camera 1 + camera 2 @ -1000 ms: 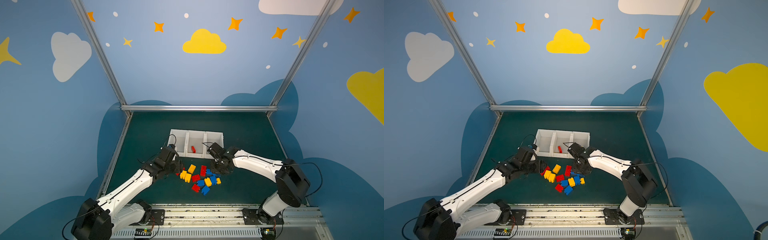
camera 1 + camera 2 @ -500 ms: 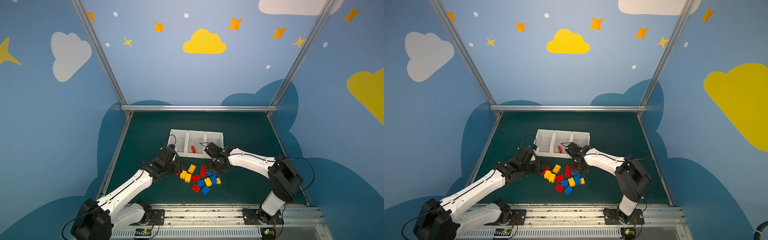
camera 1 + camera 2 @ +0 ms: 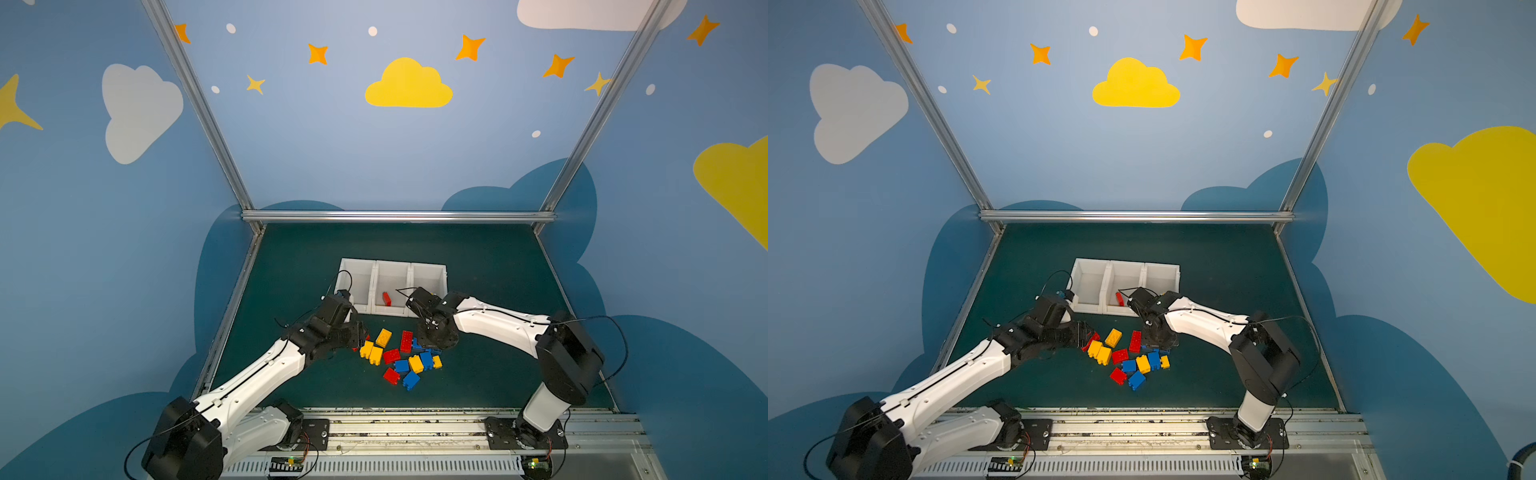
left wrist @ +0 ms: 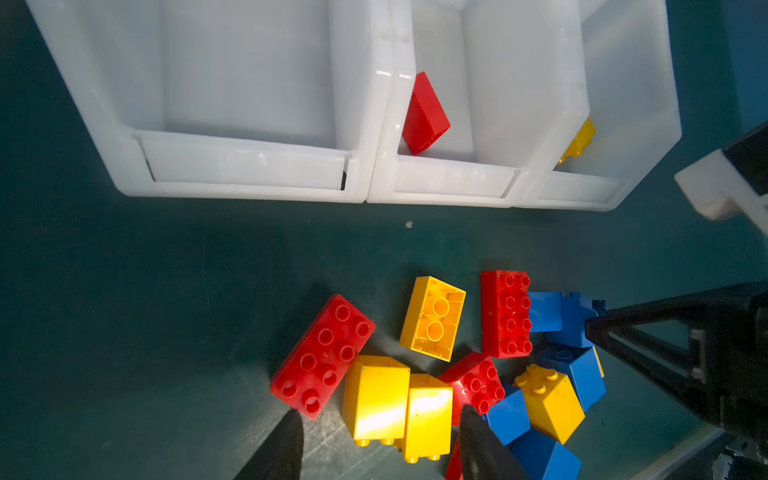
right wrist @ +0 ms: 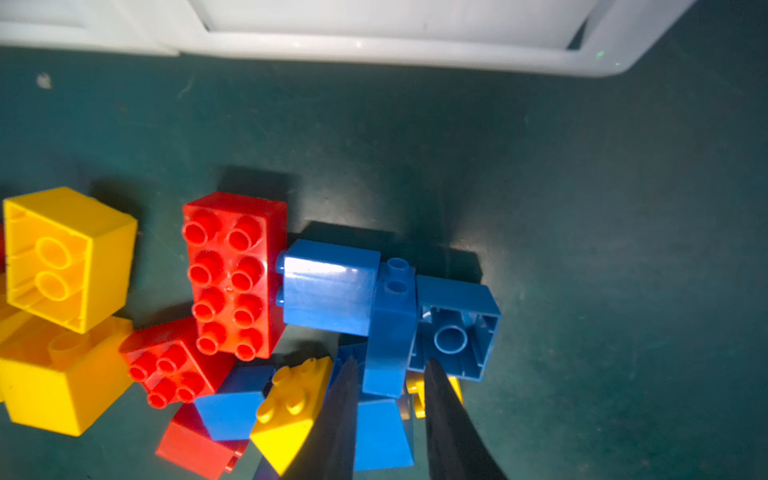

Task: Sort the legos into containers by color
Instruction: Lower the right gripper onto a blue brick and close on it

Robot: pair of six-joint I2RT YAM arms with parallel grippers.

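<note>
The left pincer (image 4: 380,413) gapes empty over legos (image 4: 322,357) heaped on the bench (image 4: 166,291). The right pincer (image 5: 391,360) straddles a blue brick (image 5: 388,332); whether it grips is unclear. The containers (image 4: 245,166) run out of frame; a yellow brick (image 4: 579,141) inside is half hidden.

We see the legos (image 3: 401,357), studded red, yellow and blue bricks, heaped loosely on the green surface (image 3: 478,270) at lower centre of both top views, just below the containers (image 3: 392,266), three joined white bins. A red brick (image 3: 387,298) leans in the middle bin, and a yellow brick (image 4: 579,141) lies in the right-hand bin. A blue brick (image 5: 390,328) sits between the right tool's open fingers.
</note>
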